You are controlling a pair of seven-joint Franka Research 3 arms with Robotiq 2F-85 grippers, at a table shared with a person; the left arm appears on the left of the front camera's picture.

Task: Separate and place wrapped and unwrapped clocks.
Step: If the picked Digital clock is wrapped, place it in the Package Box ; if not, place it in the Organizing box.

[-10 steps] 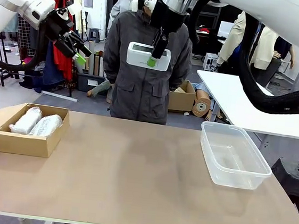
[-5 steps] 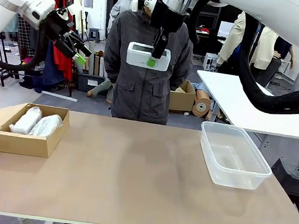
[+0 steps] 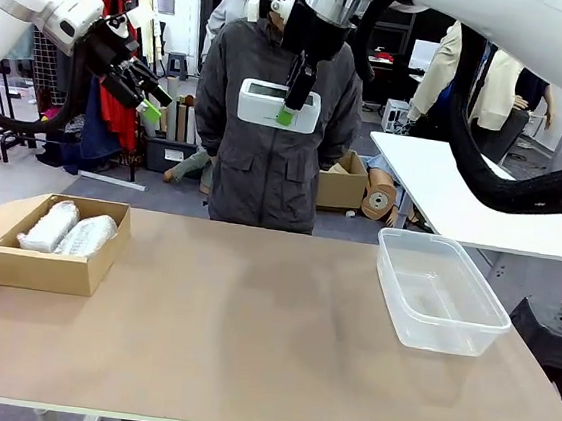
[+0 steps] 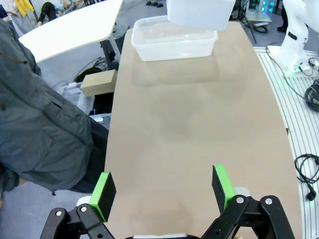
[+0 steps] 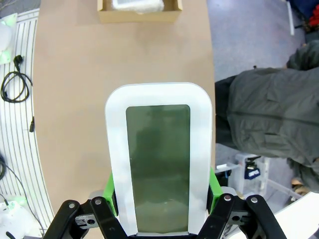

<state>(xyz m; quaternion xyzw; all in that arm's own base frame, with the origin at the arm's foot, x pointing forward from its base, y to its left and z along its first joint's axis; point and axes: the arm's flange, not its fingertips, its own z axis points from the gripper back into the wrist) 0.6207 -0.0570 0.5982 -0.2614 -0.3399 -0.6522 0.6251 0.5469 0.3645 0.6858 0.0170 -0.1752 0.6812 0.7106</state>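
**Bare clock held high, bin waiting below**

Nothing is shifting since the earlier frame: both arms are holding the same poses and every item is sitting where it was.

Nearest, the brown table (image 3: 249,328) is lying bare through its middle. At its left edge the cardboard box (image 3: 46,246) is holding the two wrapped clocks (image 3: 68,230) side by side. Toward the right edge the clear plastic bin (image 3: 438,292) is standing with nothing in it.

Higher and farther, the right gripper (image 3: 287,117) is clamping the unwrapped clock (image 5: 159,159) by its lower end, screen facing the wrist camera, well above the table in front of the person (image 3: 266,159). The left gripper (image 3: 152,107) is hanging over the left side with jaws spread wide, carrying nothing.

Likely step: carrying the bare clock to the bin. Doing it well probably means centring over the bin, lowering inside the walls, then releasing low.
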